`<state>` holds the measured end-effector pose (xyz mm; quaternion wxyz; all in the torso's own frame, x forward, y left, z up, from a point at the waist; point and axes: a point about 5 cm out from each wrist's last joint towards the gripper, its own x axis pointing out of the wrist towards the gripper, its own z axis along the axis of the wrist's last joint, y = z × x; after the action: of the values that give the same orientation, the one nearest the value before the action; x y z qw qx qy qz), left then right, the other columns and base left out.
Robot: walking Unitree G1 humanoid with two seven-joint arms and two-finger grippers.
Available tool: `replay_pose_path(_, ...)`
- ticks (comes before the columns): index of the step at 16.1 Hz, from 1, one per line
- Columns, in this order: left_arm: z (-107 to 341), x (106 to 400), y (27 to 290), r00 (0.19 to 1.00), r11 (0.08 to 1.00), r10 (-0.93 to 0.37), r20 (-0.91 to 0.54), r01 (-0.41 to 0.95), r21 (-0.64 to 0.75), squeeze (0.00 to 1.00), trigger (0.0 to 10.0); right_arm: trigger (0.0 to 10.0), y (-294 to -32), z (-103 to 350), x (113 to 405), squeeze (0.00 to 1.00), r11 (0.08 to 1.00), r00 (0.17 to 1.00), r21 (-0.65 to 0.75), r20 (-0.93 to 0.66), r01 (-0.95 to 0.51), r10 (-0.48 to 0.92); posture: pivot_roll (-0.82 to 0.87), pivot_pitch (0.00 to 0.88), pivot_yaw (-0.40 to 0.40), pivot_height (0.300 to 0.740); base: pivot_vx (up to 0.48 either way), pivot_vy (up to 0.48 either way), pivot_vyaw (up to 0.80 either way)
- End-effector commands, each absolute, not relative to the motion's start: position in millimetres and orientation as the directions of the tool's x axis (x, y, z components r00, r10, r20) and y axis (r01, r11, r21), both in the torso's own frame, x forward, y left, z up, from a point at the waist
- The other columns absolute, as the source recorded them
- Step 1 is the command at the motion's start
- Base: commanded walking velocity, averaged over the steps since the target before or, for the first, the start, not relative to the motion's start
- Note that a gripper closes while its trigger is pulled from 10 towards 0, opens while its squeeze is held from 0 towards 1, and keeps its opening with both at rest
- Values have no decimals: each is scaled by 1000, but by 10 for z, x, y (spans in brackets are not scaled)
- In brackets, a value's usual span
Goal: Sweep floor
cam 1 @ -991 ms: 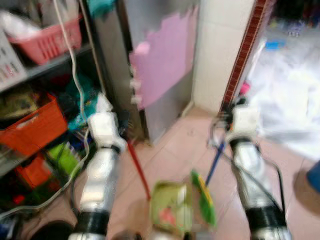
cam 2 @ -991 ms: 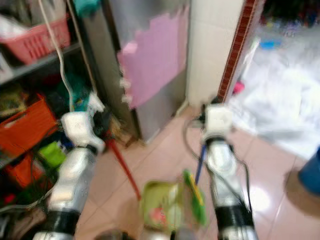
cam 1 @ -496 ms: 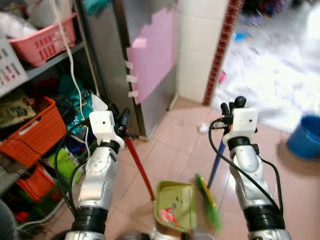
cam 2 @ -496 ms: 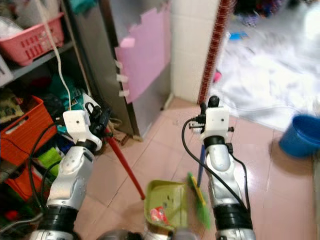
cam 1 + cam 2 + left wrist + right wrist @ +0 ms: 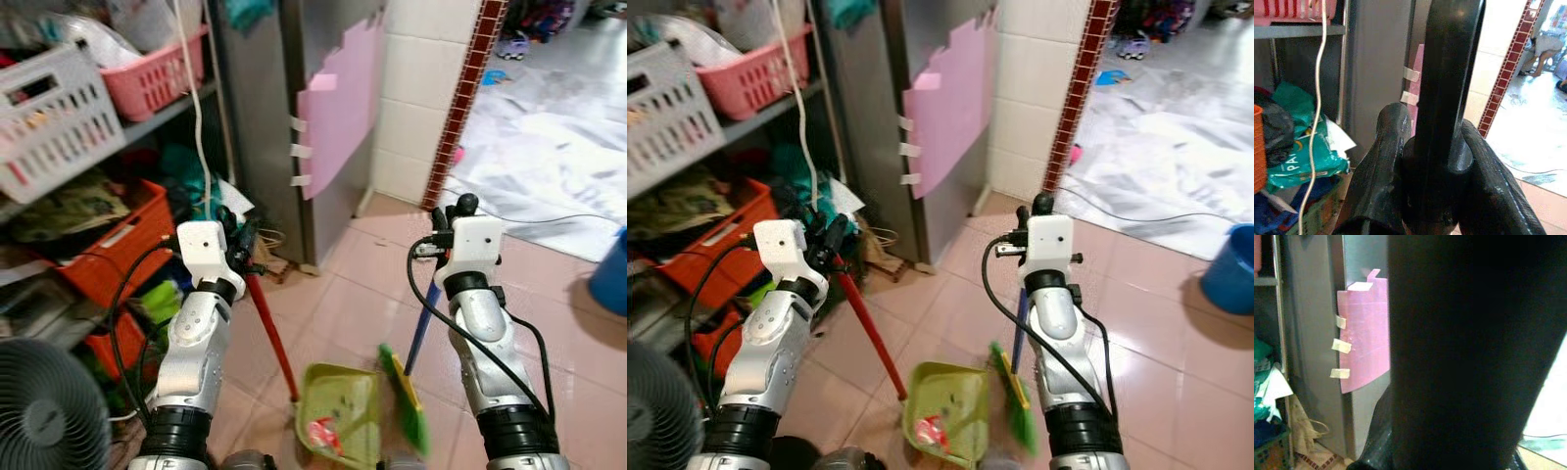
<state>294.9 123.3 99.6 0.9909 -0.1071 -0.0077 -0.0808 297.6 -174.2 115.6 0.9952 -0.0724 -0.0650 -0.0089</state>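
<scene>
Nearest the robot's feet, the green dustpan [image 5: 338,411] rests on the tiled floor [image 5: 353,294] with a scrap of red-and-white litter in its tray, and the green broom head [image 5: 407,397] sits just beside its right edge. The left gripper [image 5: 245,257] is clamped round the dustpan's red handle [image 5: 271,333] (the left wrist view shows both fingers [image 5: 1386,161] hugging a dark shaft), and the right gripper [image 5: 446,217] appears to grip the broom's blue handle [image 5: 421,323], though its fingers cannot be made out clearly. The likely risk is that tilting or jerking the pan would spill the collected litter back onto the tiles; a broom stroke angled away from the pan's lip would also scatter it. The floor is glossy pinkish tile. Further off stand a shelf [image 5: 147,117] crowded with pink, white and orange baskets, a grey cabinet with a pink sheet [image 5: 338,108] taped on, a white tiled wall, and a pale tarp [image 5: 549,147] spread beyond.
</scene>
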Motion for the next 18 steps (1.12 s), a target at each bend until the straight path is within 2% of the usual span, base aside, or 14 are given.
replay_pose_path(1,1169,2991,1183,977,953,-176,117,199,-228,0,10000,10000,-1757,1284,3003,0,987,983,-158,181,33,-4,-86,0,57,740,0,0,-800)
replay_pose_path(13,1198,3015,1189,976,952,-177,130,203,-229,0,10000,10000,-1728,1278,3004,0,986,984,-166,180,21,10,-88,0,57,740,433,0,-792)
replay_pose_path(15,1167,3016,1196,979,953,-171,112,193,-232,0,10000,10000,-1729,1271,3003,0,986,984,-168,177,20,10,-88,0,57,740,322,356,-719)
replay_pose_path(18,1154,3030,1209,980,954,-171,101,190,-232,0,10000,10000,-1727,1258,2998,0,986,985,-168,170,18,11,-88,0,57,740,0,429,-617)
